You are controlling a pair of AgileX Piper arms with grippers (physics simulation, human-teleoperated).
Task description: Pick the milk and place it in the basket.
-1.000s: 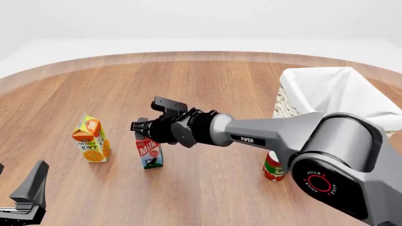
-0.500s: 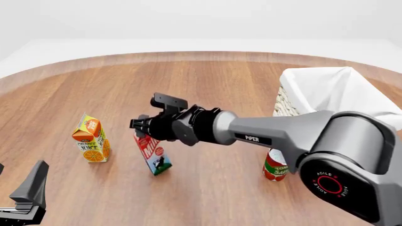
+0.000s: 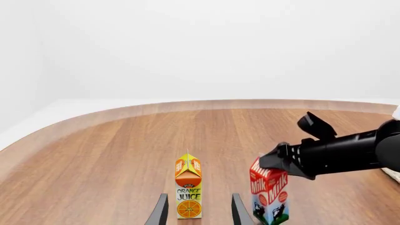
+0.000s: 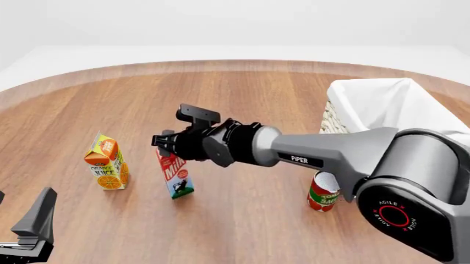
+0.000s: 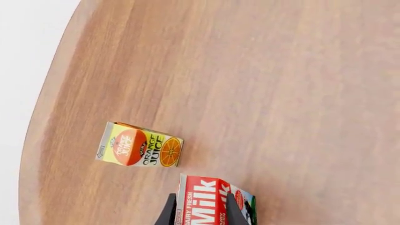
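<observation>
Milk carton (image 3: 268, 195), left wrist view: stands on the wooden table (image 3: 112, 159) beside the orange juice carton (image 3: 188, 191), with the right gripper (image 3: 280, 161) at its gable top. The carton leans; its long axis runs from base to ridge, ridge tipped toward the juice carton. The left gripper (image 3: 196, 210) shows two dark fingertips spread apart with nothing between them.

Front view: the milk carton (image 4: 173, 175) sits toward the left half of the table (image 4: 242, 99), well short of the far edge, with the juice carton (image 4: 107, 162) nearer the left edge. The right gripper (image 4: 167, 147) is closed onto the red upper part; the base appears to touch the table on one edge only, so the carton is tilted, its top leaning toward the juice carton. The basket (image 4: 389, 110) stands near the right edge, well apart, with the tomato sauce can (image 4: 322, 193) in front of it. The left gripper (image 4: 29, 231) idles at the near left corner.

Right wrist view: the two fingers (image 5: 169, 214) bracket the milk carton (image 5: 209, 200) across its narrow faces near the top.

Handling judgement: a small carton is likely light, with thin walls that dent under hard squeeze and smooth printed faces that can slip. A hold this high allows swinging; a grip lower on the body would steady it.
</observation>
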